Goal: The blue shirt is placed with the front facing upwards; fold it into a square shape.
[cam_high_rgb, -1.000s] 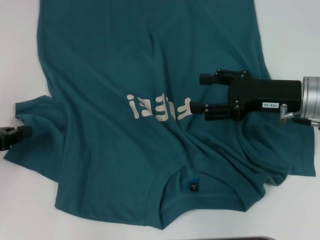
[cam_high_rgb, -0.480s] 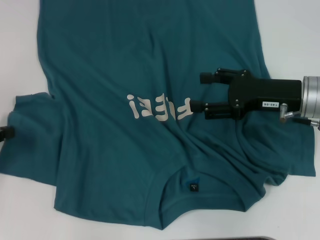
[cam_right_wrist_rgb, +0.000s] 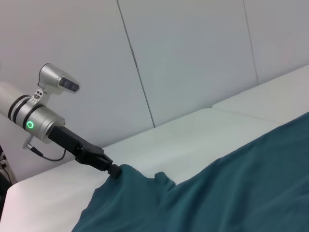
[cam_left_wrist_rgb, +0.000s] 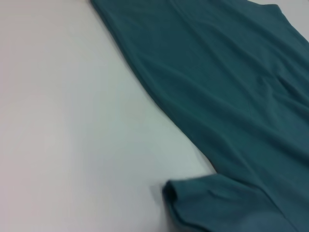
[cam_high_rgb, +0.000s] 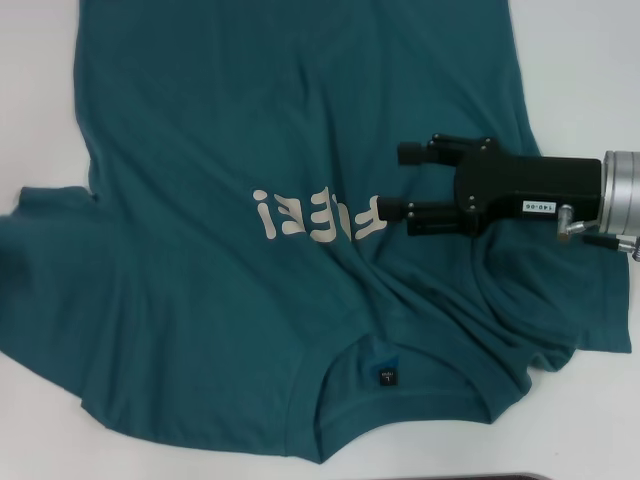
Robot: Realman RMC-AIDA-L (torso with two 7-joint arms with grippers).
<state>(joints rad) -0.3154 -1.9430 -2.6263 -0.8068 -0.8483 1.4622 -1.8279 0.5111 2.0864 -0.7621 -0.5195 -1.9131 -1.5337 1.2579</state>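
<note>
**Blue shirt spread face-up, left sleeve pinched**

Blue shirt point(cam_high_rgb: 250, 200) lies front-up on the white table point(cam_high_rgb: 590, 60), its collar point(cam_high_rgb: 400, 400) at the near edge and its hem running off the far side, so its long axis points away from the robot. Pale lettering point(cam_high_rgb: 315, 215) crosses the chest; a black neck label point(cam_high_rgb: 388, 375) sits inside the collar. Bare table shows on both sides. The right gripper point(cam_high_rgb: 395, 183) rests over the chest, fingers apart. The left gripper point(cam_right_wrist_rgb: 115, 170) is clamped on the left sleeve point(cam_high_rgb: 40, 270) at the shirt's edge.
</note>
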